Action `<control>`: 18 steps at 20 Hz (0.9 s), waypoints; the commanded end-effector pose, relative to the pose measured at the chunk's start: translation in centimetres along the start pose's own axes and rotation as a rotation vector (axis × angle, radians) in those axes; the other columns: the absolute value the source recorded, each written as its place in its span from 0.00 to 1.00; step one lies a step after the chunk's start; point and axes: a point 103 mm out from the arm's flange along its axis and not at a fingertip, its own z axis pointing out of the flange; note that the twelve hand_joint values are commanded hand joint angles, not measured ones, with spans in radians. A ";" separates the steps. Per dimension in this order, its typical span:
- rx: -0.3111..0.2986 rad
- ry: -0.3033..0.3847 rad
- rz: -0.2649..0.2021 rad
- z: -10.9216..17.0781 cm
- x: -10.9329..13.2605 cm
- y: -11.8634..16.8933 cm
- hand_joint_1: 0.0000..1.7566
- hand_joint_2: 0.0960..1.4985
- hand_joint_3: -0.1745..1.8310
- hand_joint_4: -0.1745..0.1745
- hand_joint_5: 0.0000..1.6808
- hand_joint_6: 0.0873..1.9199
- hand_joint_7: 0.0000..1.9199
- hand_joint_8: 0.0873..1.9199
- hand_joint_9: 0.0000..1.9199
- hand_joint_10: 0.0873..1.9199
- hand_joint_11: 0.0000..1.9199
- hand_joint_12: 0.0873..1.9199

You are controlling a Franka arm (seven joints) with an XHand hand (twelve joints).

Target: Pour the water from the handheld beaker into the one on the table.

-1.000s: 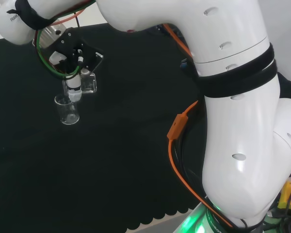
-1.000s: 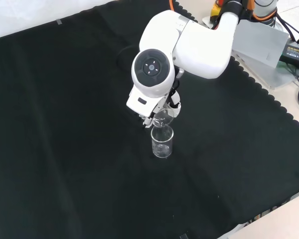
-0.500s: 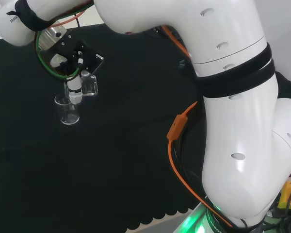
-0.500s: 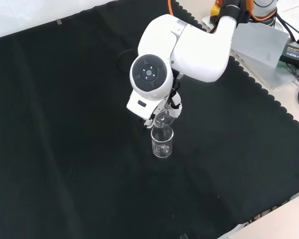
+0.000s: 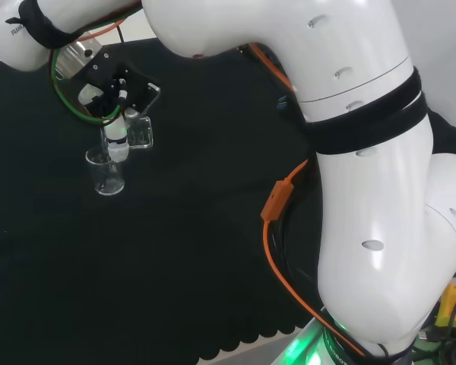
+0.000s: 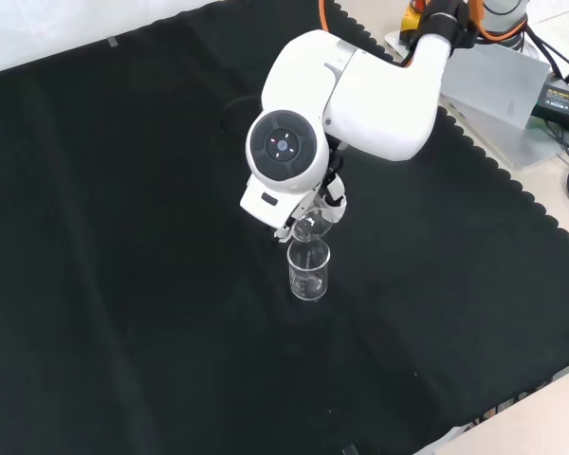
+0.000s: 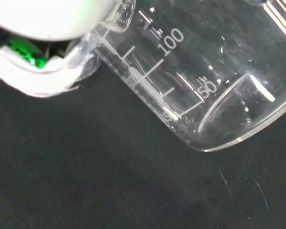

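You see two clear beakers: one tipped beaker (image 5: 139, 132) in hand (image 5: 115, 93), one upright beaker (image 5: 106, 174) on cloth just below hand. One black cloth (image 6: 123, 237) under both. One orange cable (image 5: 277, 199) along arm.

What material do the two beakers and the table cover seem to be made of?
Held beaker: clear glass or plastic, glossy, with printed white marks.
Beaker on the table: the same clear, shiny look; I cannot tell glass from plastic.
Cover: matte black cloth with a scalloped edge.
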 end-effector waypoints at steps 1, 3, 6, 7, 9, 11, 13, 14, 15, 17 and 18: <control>0.010 -0.014 0.005 0.1 0.0 0.0 0.68 0.32 0.44 0.72 0.95 0.00 0.98 0.00 0.98 0.00 0.85 0.26; 0.014 -0.018 0.007 0.1 0.0 -0.1 0.68 0.32 0.44 0.72 0.95 0.00 0.98 0.00 0.98 0.00 0.85 0.26; 0.016 -0.028 0.011 0.1 0.1 -0.1 0.68 0.32 0.44 0.73 0.95 0.00 0.98 0.00 0.98 0.00 0.85 0.26; 0.017 -0.032 0.013 0.1 0.1 -0.1 0.68 0.32 0.44 0.73 0.95 0.00 0.98 0.00 0.98 0.00 0.85 0.26; 0.020 -0.039 0.016 0.1 0.2 -0.2 0.68 0.32 0.44 0.73 0.95 0.00 0.98 0.00 0.98 0.00 0.85 0.26; 0.023 -0.046 0.018 0.1 0.3 -0.2 0.68 0.32 0.44 0.73 0.95 0.00 0.98 0.00 0.98 0.00 0.85 0.26; 0.026 -0.047 0.020 0.0 0.4 -0.2 0.68 0.32 0.44 0.73 0.95 0.00 0.98 0.00 0.98 0.00 0.85 0.26; 0.027 -0.051 0.022 0.0 0.4 -0.2 0.68 0.32 0.44 0.73 0.95 0.00 0.98 0.00 0.98 0.00 0.85 0.26; 0.029 -0.055 0.025 0.0 0.4 -0.2 0.68 0.32 0.44 0.73 0.95 0.00 0.98 0.00 0.98 0.00 0.85 0.26; 0.033 -0.060 0.028 -0.1 0.3 -0.2 0.68 0.32 0.45 0.73 0.95 0.00 0.98 0.00 0.98 0.00 0.85 0.26; 0.034 -0.063 0.030 -0.1 0.4 -0.2 0.68 0.32 0.44 0.73 0.95 0.00 0.98 0.00 0.98 0.00 0.85 0.26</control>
